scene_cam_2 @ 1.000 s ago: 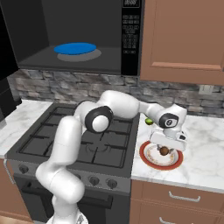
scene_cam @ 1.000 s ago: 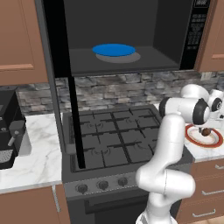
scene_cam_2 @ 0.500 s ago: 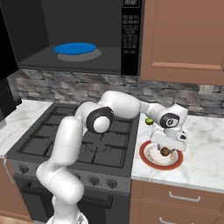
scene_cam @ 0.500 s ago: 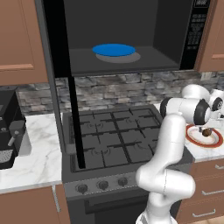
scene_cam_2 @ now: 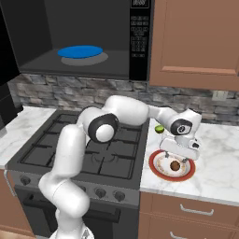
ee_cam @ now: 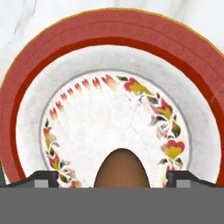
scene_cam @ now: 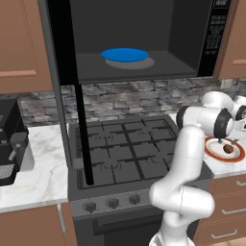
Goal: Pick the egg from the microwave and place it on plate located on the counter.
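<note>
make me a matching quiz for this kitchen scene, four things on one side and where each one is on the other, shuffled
Things:
1. egg
2. blue plate
3. lime
4. gripper

Places:
A. inside the open microwave
B. on the counter behind the red plate, beside the stove
C. on the red plate
D. just above the red plate, fingers either side of the egg

Pairs: 1-C, 2-A, 3-B, 4-D
</note>
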Robot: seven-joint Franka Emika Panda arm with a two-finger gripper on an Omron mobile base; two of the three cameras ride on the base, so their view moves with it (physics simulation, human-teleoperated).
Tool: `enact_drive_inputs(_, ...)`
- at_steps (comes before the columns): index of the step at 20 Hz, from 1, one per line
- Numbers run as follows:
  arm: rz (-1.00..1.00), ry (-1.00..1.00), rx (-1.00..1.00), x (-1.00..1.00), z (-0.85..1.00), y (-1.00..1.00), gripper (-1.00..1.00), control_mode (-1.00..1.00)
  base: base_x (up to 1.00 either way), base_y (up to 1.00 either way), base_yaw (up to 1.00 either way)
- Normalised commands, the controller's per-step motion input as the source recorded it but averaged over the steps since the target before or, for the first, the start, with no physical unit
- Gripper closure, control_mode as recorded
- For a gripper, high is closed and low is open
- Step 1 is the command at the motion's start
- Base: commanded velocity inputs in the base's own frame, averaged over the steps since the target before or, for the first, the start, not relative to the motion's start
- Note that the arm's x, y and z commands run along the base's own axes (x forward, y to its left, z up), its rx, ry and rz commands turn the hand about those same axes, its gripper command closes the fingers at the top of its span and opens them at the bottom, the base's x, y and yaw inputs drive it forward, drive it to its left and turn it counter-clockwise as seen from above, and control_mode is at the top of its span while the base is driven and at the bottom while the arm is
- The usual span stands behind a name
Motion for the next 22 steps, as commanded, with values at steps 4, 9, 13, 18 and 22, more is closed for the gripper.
enact_drive_inputs(4,0.0,-0.32,-0.05,-1.0,0.25,0.16,-1.0,-1.0,0.0,0.0,0.0)
enact_drive_inputs(9,0.0,-0.3,-0.14,-0.9,0.16,0.79,-1.0,-1.0,0.0,0.0,0.0)
enact_drive_inputs(13,0.0,-0.31,-0.2,-0.39,0.18,1.0,-1.0,-1.0,0.0,0.0,0.0)
enact_drive_inputs(18,0.0,-0.13,-0.19,-0.03,0.4,1.0,-1.0,-1.0,0.0,0.0,0.0)
enact_drive_inputs(22,0.0,0.0,-0.06,0.0,0.91,1.0,-1.0,-1.0,0.0,0.0,0.0)
